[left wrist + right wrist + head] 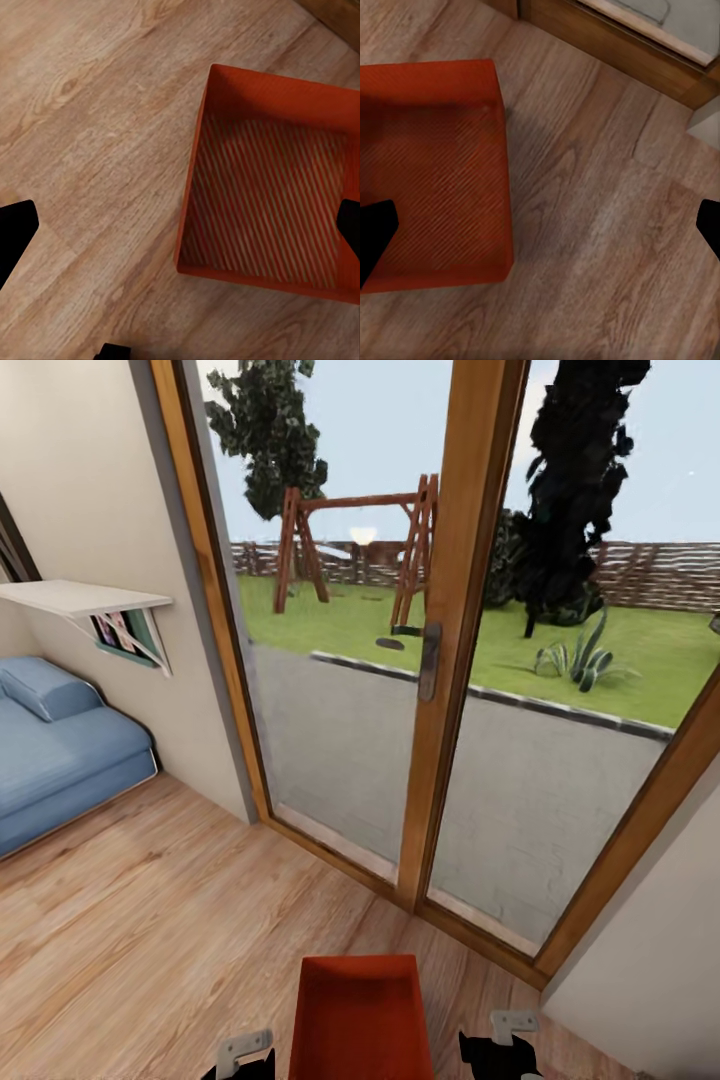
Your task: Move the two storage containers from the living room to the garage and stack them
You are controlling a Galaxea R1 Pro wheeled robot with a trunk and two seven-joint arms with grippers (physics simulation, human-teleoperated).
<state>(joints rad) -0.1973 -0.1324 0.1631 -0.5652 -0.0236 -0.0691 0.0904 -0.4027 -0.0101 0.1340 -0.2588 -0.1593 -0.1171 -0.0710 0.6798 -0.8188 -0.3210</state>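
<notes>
I see one rust-red rectangular open-top bin (360, 1015) at bottom centre, on light wood-plank flooring (150, 920) before the wood-framed glass doors (440, 660). Both grippers, left (180, 225) and right (540, 225), are spread, flanking it. Pickup stage, I judge: next, close in on its walls.

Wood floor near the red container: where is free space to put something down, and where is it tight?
Bare floor lies between the storage container and the blue seat. A narrower bare strip lies between the container and the glass door's frame. It is tightest beside the container, where the left claw and right claw flank it.
</notes>
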